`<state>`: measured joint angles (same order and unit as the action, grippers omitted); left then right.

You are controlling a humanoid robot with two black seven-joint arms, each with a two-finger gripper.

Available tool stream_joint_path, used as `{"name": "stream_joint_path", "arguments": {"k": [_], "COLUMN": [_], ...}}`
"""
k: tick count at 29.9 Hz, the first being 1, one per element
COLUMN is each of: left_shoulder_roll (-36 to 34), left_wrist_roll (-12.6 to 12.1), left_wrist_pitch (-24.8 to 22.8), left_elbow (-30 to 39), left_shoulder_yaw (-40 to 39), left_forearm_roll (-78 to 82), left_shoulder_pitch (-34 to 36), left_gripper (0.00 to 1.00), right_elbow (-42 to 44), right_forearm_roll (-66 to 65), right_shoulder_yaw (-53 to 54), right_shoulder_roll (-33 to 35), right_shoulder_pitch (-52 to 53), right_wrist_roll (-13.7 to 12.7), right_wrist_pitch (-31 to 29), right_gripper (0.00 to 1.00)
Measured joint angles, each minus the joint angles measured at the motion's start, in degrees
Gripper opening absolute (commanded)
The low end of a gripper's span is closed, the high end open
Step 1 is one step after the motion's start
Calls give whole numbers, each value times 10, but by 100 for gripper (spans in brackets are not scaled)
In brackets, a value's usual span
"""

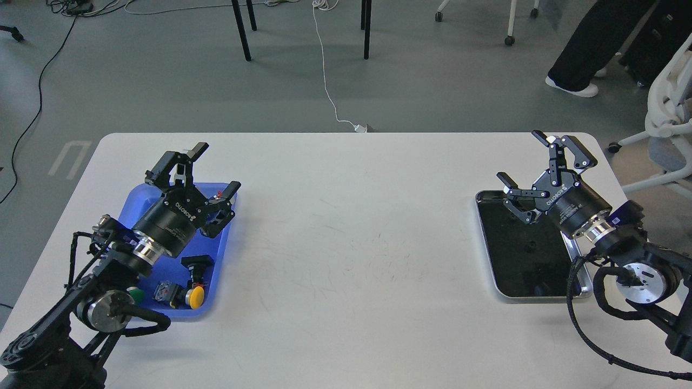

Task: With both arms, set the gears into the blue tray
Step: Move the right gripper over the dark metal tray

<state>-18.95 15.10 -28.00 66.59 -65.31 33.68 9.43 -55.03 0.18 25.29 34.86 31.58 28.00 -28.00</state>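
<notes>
The blue tray (pixel 215 246) lies at the table's left side. My left gripper (pixel 216 167) hovers over its far end, open, with nothing between its fingers. Over the far end of a silver tray with a black inside (pixel 487 254) at the right, my right gripper (pixel 520 156) is also open and holds nothing. The gears are hard to tell against that black inside; a faint small round shape (pixel 532 246) shows near its middle. No gear is visible in the blue tray.
Push-button switches lie in the blue tray: a black one (pixel 195 265), a yellow-capped one (pixel 194 297) and a green-capped one (pixel 135 295) partly behind my left arm. Beyond the table are chair legs, a white cable and a person's legs.
</notes>
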Motion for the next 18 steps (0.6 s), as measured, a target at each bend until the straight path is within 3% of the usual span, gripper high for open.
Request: {"name": "stream_joint_path", "arguments": {"k": [7, 11, 18], "left_shoulder_roll": [-10, -10, -21], "left_wrist_roll": [37, 43, 53], "left_wrist_pitch": [0, 0, 0], "left_elbow": [0, -16, -22], "left_shoulder_yaw": [0, 5, 10], "left_forearm_roll": [-5, -11, -2], "left_shoulder_pitch": [-8, -5, 7], "left_gripper": [98, 98, 98], "right_elbow": [1, -2, -32], "right_forearm_roll": [-1, -23, -253], "right_shoulder_yaw": [0, -2, -11], "right_shoulder_roll": [-3, 13, 87], "right_shoulder_pitch": [1, 21, 101], "right_wrist_roll": [0, 0, 0], "right_wrist_pitch": [0, 0, 0], "right_gripper": [100, 100, 100]}}
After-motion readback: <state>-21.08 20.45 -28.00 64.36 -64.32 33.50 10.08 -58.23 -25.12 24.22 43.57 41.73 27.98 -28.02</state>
